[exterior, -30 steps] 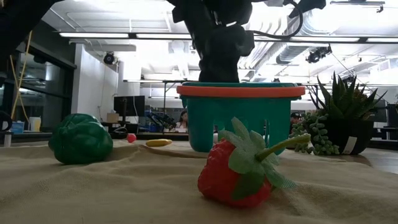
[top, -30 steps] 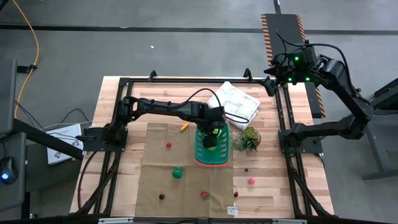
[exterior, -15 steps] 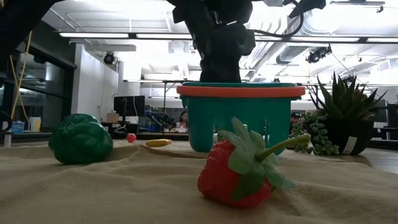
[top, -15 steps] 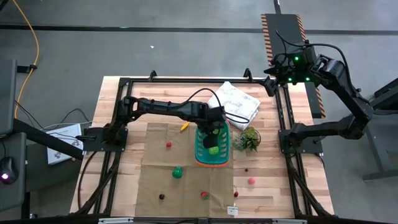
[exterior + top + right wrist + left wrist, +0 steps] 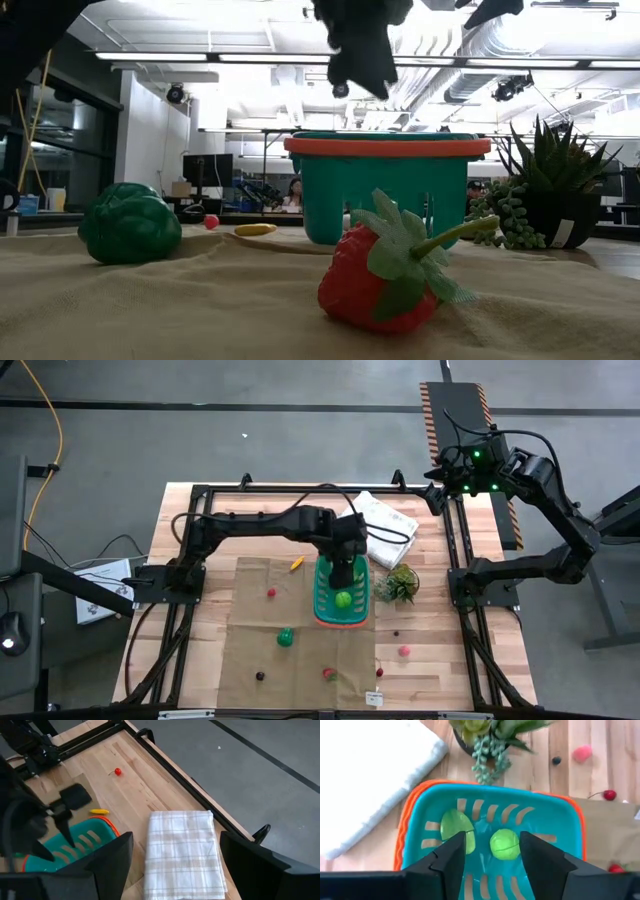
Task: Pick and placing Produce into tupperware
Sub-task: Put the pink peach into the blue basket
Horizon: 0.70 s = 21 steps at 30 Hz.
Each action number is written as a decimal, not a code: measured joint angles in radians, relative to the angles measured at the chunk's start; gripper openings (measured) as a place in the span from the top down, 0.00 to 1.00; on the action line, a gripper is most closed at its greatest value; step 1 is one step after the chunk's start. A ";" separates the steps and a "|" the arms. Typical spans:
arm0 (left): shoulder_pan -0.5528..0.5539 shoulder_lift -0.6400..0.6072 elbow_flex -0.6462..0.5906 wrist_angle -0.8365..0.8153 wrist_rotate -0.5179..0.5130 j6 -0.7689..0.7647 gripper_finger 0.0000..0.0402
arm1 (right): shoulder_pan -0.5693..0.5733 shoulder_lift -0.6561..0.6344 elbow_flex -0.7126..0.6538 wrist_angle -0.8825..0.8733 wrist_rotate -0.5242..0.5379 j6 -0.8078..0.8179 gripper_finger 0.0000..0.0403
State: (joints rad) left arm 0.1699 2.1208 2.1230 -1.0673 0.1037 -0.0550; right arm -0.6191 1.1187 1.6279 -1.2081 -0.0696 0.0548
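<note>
Above the teal basket (image 5: 343,597), at its far end toward the white cloth (image 5: 377,525), hung the left gripper (image 5: 491,851), jaws parted and holding nothing, clear of the rim in the low view. Inside the basket lay two green pieces: a round one (image 5: 504,844) near the middle and a flatter leafy one (image 5: 456,828) just beside it. Around the basket, on the tan mat, waited a green bell pepper (image 5: 285,636), a strawberry (image 5: 385,267), a small red berry (image 5: 271,593) and a yellow-orange piece (image 5: 297,563), the last just beyond the basket's corner. Far off past the cloth, outside the table frame, sat the right gripper (image 5: 174,857), jaws wide and empty. Likely trouble from here: catching the rim on a low sweep toward the mat and tipping or dragging the light basket, or brushing the spiky plant (image 5: 398,584) just beside it. Long axis of the basket ran from the cloth side toward the near edge of the table, open mouth upward.
</note>
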 joint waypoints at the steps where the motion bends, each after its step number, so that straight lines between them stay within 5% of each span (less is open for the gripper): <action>1: 0.000 0.000 0.022 -0.023 -0.002 0.000 0.58 | 0.000 0.000 0.000 -0.002 0.000 -0.004 0.28; 11: 0.001 -0.006 0.232 -0.303 -0.081 -0.001 0.62 | 0.000 -0.055 0.000 -0.151 -0.039 -0.083 0.28; 21: 0.016 -0.185 0.214 -0.386 -0.220 -0.068 0.62 | 0.000 -0.176 -0.015 -0.143 -0.057 -0.037 0.28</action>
State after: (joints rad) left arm 0.1860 1.9356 2.3367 -1.4535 -0.1166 -0.1226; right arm -0.6193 0.9431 1.6134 -1.3514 -0.1269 0.0181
